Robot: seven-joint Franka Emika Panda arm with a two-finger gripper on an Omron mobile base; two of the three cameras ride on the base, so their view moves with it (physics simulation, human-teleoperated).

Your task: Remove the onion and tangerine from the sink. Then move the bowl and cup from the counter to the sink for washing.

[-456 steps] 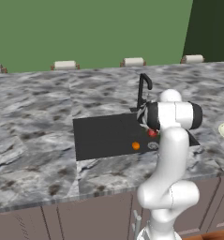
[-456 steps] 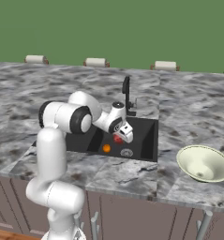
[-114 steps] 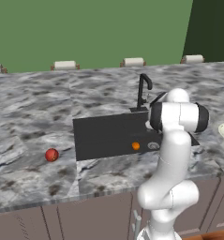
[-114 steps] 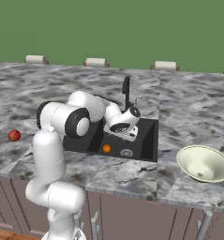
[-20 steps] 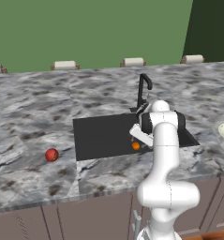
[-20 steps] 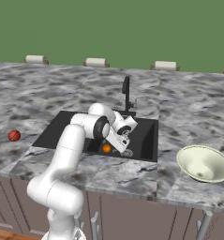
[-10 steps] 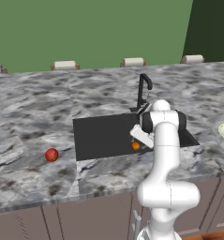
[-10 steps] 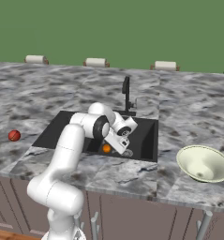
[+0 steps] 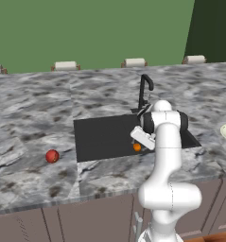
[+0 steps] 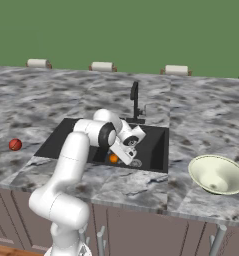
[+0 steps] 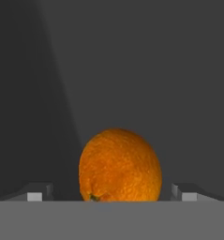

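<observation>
1. Since a second ago nothing on the counter (image 9: 34, 118) has shifted; the arm holds the same low reach into the sink (image 9: 100, 137), gripper (image 11: 111, 196) down at the tangerine (image 11: 120, 165).
2. No brands, labels or writing readable anywhere.
3. Far left: onion (image 9: 52, 156), a small glossy red ball, sits on the marble left of the basin, clear of its edge. Also seen at (image 10: 14, 145).
4. Sink: black rectangular basin, thin black faucet (image 9: 143, 90) at its back rim.
5. Tangerine: bright orange, pitted skin, slightly oval, small stem mark low on its left. It rests on the sink floor near the front right part (image 9: 137, 147), (image 10: 113, 159).
6. Gripper: fingers spread wide, one tip each side of the tangerine, gaps visible both sides, not touching it.
7. Far right: bowl (image 10: 217, 174), wide shallow pale cream-green, on the counter right of the sink, well apart from it.
</observation>
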